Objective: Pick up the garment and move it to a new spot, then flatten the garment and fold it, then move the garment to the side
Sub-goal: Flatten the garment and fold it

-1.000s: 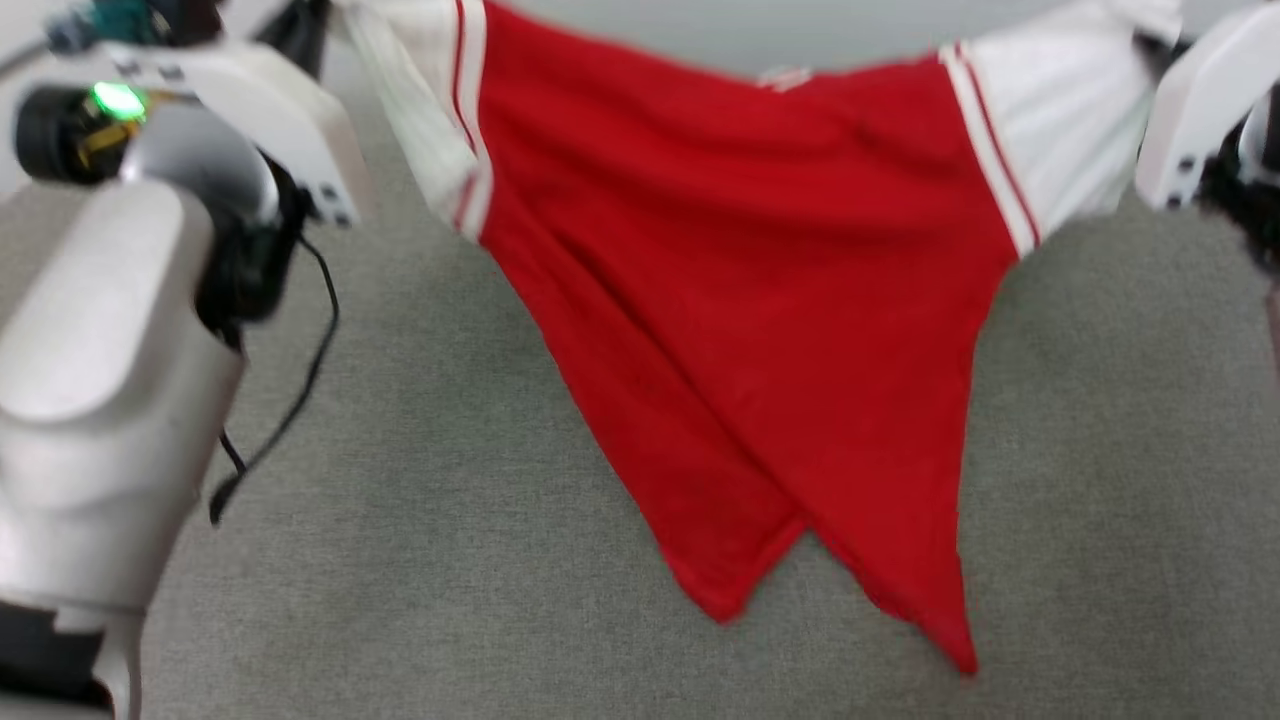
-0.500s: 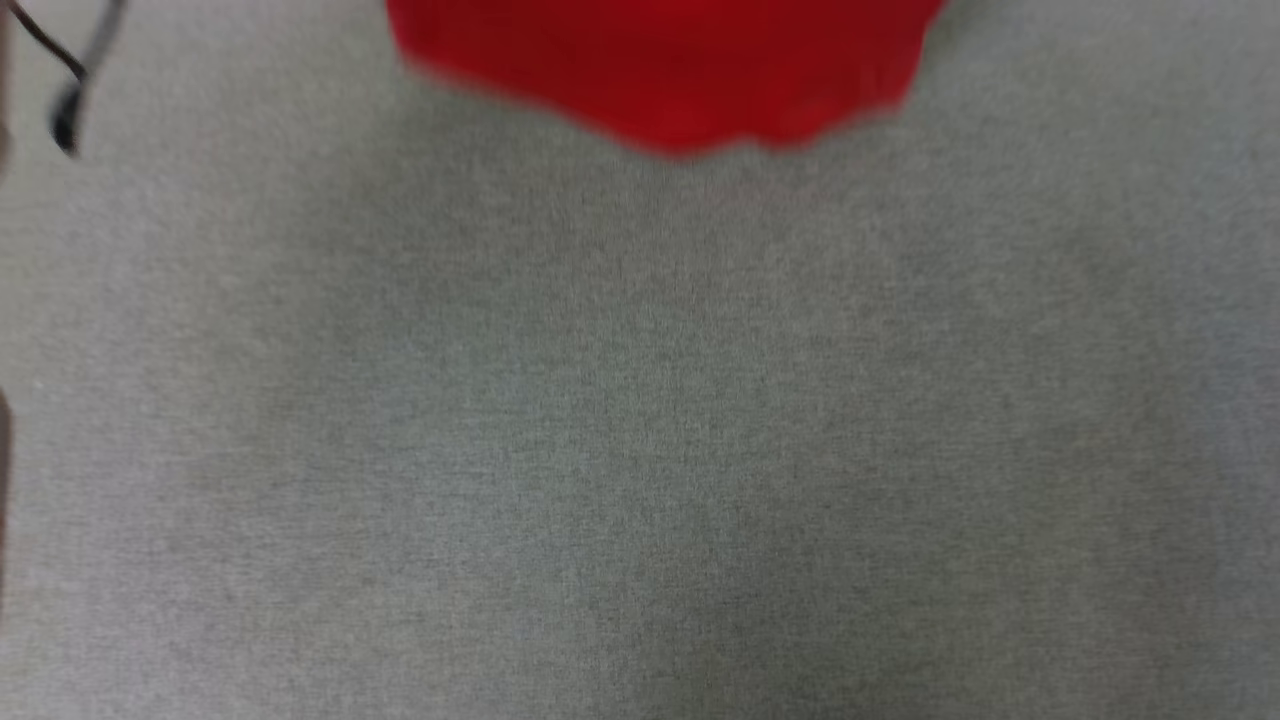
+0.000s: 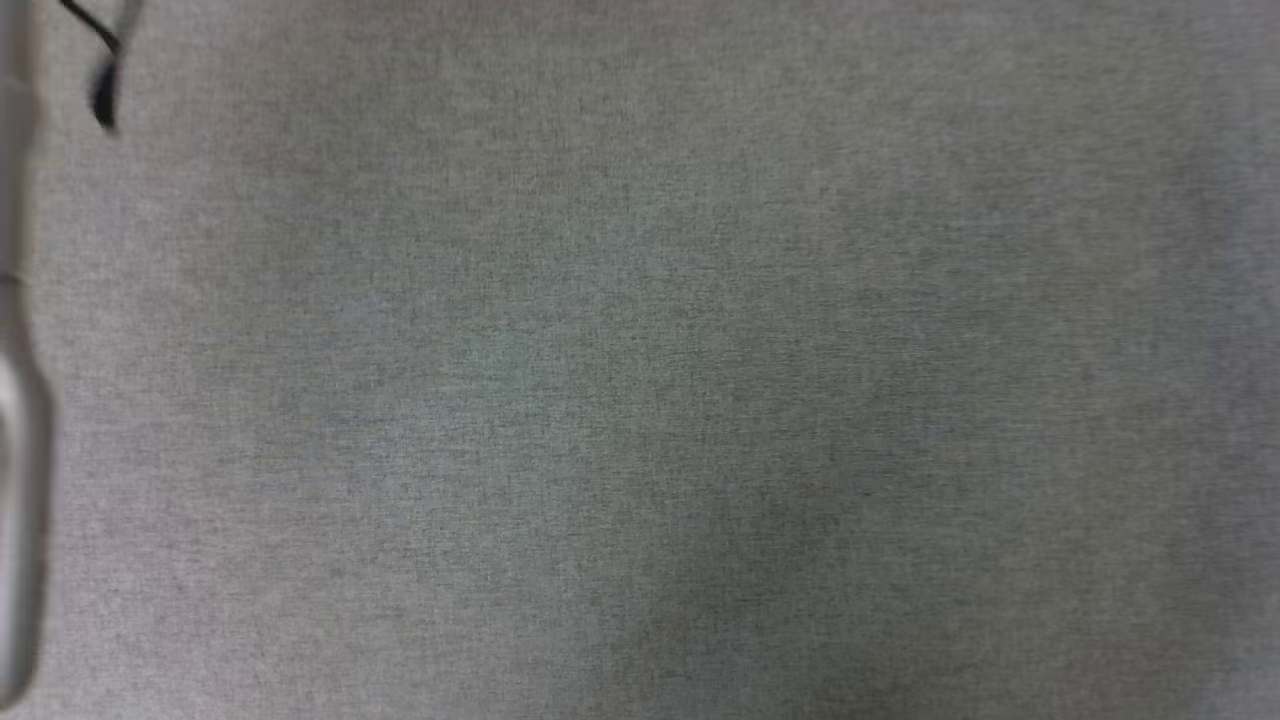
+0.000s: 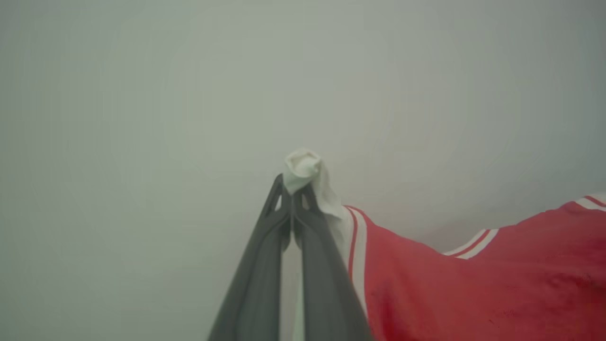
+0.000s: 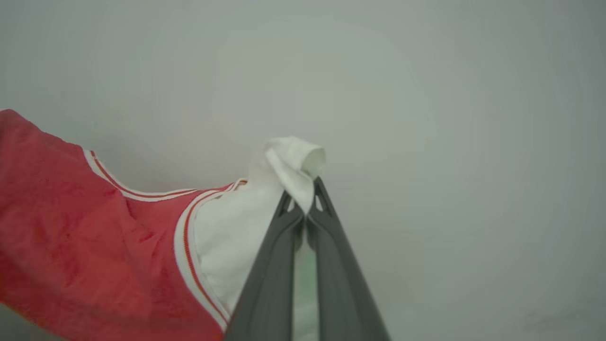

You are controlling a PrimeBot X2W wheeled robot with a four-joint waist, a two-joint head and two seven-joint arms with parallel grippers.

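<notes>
The garment [image 4: 473,293], a red T-shirt with white striped sleeves, hangs in the air between my two arms. In the left wrist view my left gripper [image 4: 292,189] is shut on a bunched white sleeve tip, with the red body spreading to the lower right. In the right wrist view my right gripper [image 5: 305,201] is shut on the other white sleeve of the garment [image 5: 71,227], whose red cloth drapes to the lower left. Behind both grippers is a plain pale background.
The head view looks down on a grey fabric surface [image 3: 660,380]. A pale arm part [image 3: 15,400] runs along the left edge, and a black cable end [image 3: 103,95] hangs at the top left.
The head camera has tilted down: the stretched red garment and both arms slid up and out of the head view, leaving the grey surface. Both grippers remain shut.
</notes>
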